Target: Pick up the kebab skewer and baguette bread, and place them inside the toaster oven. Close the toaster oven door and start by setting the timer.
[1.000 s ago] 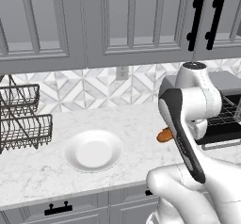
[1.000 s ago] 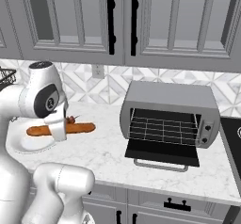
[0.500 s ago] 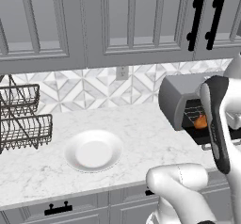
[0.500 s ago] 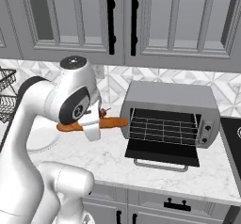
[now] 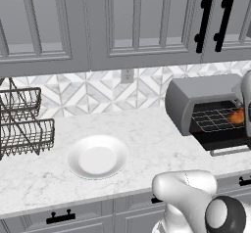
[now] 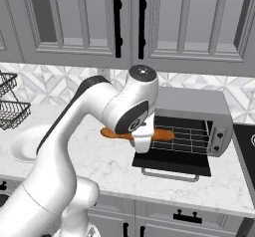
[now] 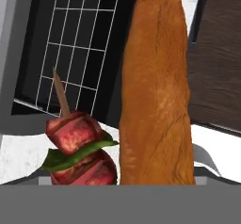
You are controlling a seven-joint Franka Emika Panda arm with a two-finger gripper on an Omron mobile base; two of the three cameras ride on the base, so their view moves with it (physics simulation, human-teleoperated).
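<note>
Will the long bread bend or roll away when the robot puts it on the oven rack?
The baguette bread looks stiff: it sticks out straight on both sides of the tool with no sag. Its rounded shape might roll a little, though the wire rack in the toaster oven would probably hold it.

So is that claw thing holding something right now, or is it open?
Gripper: closed on the baguette bread and the kebab skewer, at the open toaster oven.
</note>
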